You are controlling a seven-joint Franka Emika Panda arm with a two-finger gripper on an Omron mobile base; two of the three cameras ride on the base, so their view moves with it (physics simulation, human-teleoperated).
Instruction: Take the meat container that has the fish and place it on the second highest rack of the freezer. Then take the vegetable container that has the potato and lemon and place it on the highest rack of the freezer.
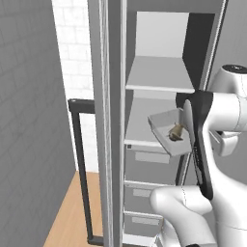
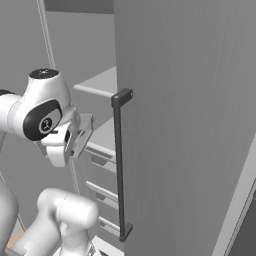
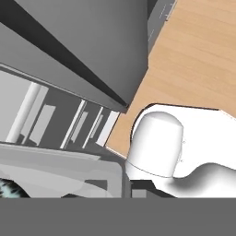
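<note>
End effector [image 2: 75, 142] grips your meat container [image 1: 166, 128] by its rim, jaws closed, holding it with the fish [image 1: 175, 132] before the open freezer [image 1: 159, 87] shelves.

A white tiled wall [image 1: 72, 48] rises beyond a wooden floor [image 1: 67, 217].

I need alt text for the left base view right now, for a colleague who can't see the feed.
A pale grey tray holding a small fish is held tilted at the open freezer, level with the second shelf from the top, below the top shelf. The white robot arm rises at right; the freezer door's black handle stands at left.
</note>
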